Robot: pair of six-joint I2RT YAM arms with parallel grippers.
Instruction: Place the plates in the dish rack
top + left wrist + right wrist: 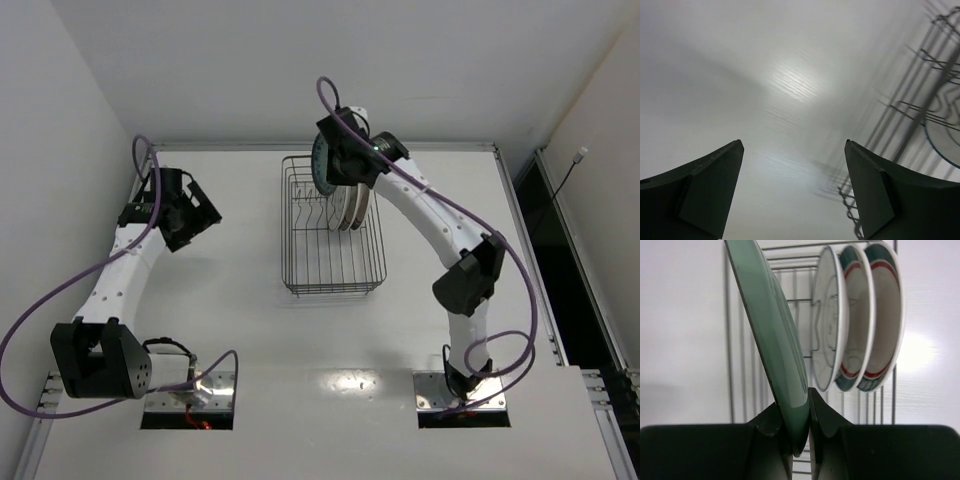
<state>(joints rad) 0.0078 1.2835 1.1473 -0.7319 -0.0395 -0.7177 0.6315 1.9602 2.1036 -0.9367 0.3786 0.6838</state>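
Observation:
The dark wire dish rack stands mid-table; it also shows in the right wrist view. Three plates stand upright in its far right part: a pale whitish one and two white ones with teal-and-red rims, also visible from above. My right gripper is shut on the rim of the teal plate, holding it upright over the rack's far end, left of the three racked plates. My left gripper is open and empty, left of the rack.
White walls enclose the white table on the left and back. The right arm reaches over the rack's right side. A black gap runs along the table's right edge.

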